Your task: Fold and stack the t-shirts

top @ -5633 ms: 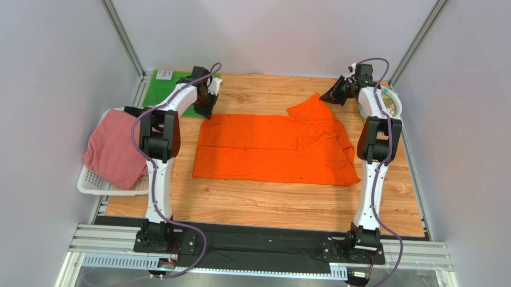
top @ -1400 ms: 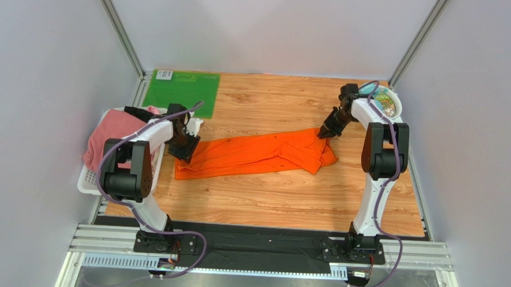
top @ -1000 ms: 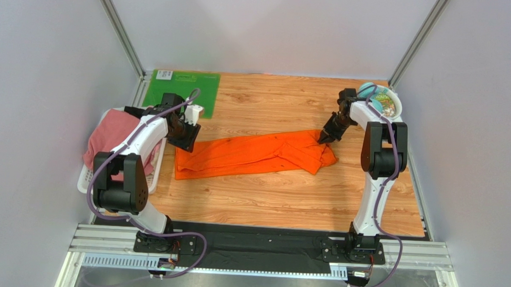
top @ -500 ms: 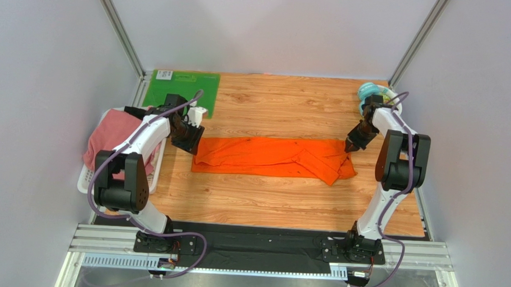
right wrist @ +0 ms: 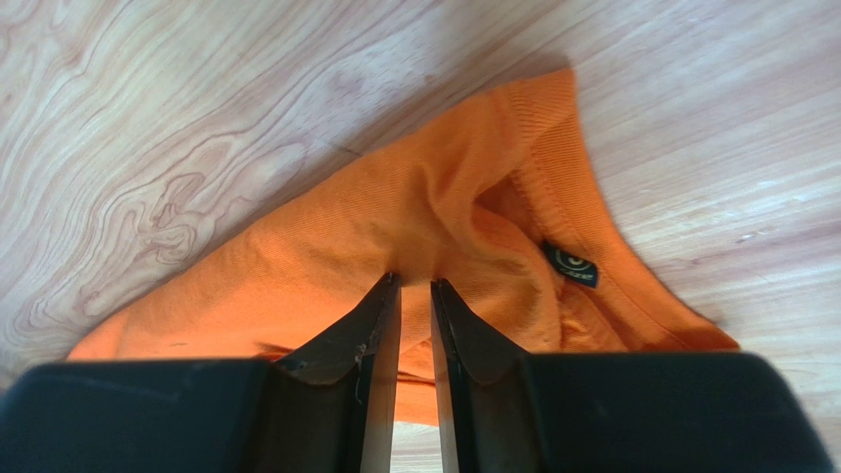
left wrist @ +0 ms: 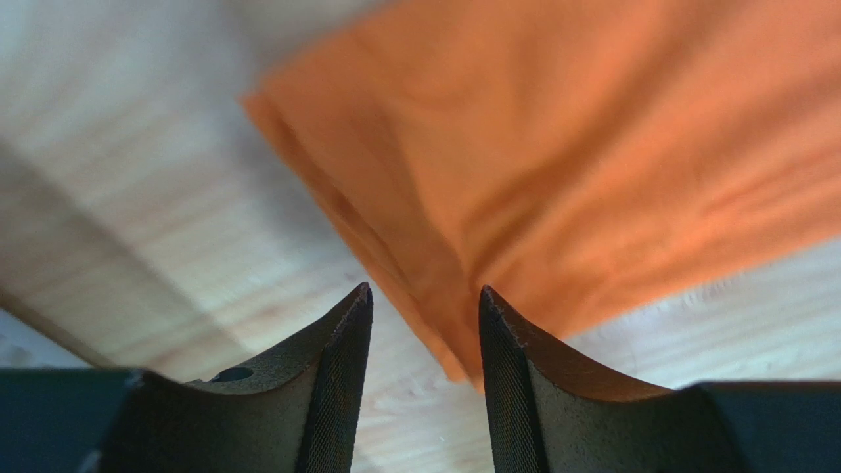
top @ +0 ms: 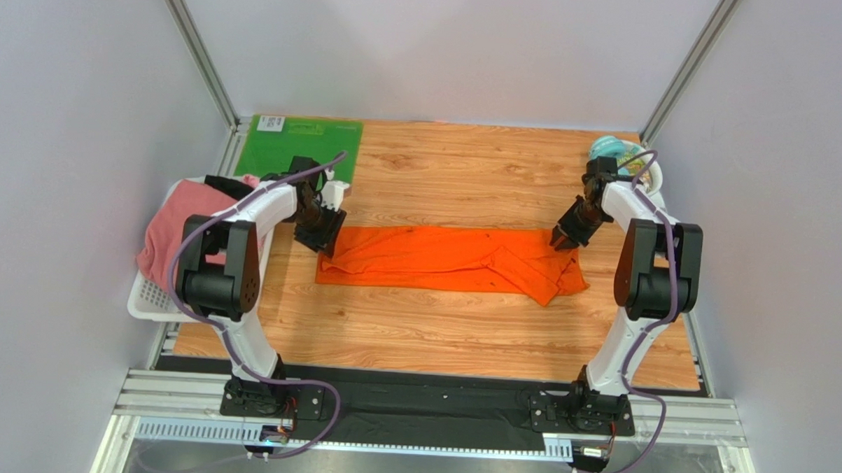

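Note:
The orange t-shirt lies flat on the wood table as a long folded strip. My left gripper hovers at its left end. In the left wrist view this gripper is open, and the shirt's corner lies below the jaws, not pinched. My right gripper sits at the shirt's back right corner. In the right wrist view this gripper has a narrow gap between the jaws, and a puckered ridge of orange cloth runs up to the tips beside the collar label. A pink t-shirt fills the basket; a black t-shirt edge shows behind it.
A white basket hangs off the table's left edge. A flat green mat lies at the back left. A white bowl with a teal object stands at the back right corner, close to my right arm.
The orange shirt was drawn rightward and now lies straight. My right gripper's jaws have eased apart and it shifted slightly left. My left gripper moved right over the shirt's left end.

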`<state>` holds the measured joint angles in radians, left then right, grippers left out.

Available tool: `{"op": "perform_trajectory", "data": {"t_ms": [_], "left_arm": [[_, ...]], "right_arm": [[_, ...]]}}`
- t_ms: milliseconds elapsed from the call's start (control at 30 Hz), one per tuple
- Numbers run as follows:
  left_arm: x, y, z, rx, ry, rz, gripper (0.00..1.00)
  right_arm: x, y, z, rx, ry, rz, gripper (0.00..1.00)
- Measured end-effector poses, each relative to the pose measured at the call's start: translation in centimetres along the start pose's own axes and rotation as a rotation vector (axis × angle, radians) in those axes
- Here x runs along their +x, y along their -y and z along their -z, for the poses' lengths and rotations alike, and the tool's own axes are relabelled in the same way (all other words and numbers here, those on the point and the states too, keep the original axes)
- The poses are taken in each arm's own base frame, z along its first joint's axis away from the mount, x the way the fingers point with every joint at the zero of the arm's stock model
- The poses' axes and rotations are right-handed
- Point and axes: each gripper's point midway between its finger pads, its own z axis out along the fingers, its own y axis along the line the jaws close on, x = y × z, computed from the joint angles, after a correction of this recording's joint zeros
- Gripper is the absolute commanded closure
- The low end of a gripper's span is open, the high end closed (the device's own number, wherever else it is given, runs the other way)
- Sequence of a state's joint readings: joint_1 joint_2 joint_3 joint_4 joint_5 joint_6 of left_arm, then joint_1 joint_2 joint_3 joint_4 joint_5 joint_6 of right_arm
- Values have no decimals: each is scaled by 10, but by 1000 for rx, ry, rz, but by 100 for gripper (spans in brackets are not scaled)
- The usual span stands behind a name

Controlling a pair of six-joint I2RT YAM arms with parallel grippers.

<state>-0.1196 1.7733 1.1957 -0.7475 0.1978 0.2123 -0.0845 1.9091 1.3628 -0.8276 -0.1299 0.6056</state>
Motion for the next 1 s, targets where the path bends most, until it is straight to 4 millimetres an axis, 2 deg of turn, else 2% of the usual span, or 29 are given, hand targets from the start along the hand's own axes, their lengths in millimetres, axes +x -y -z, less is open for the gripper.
{"op": "perform_trajectory", "data": {"t_ms": [167,267,333,500,667,800,967,1000], "left_arm": [[-40,-26,2,-36,72,67,49],[-61,-30,6,-42,117,76,49],[-66,-30,7,-36,131,83,50],[-62,-27,-1,-16,110,96,52],[-48,-26,-15,-1,59,108,57],[-44,-24,-21,7,40,118,73],[-44,-23,-23,14,36,130,87],[-44,-23,-24,15,35,130,96]], "right_arm": [[4,-14,-1,-42,7,30,76],[5,-19,-2,-58,11,46,77],[6,-20,-4,-64,9,52,77],[12,-18,-10,-61,-10,52,78],[11,-19,-11,-66,-6,53,78],[11,-19,-11,-67,-7,53,78],[12,-18,-16,-62,-19,51,79],[13,-18,-17,-62,-21,51,79]]}}
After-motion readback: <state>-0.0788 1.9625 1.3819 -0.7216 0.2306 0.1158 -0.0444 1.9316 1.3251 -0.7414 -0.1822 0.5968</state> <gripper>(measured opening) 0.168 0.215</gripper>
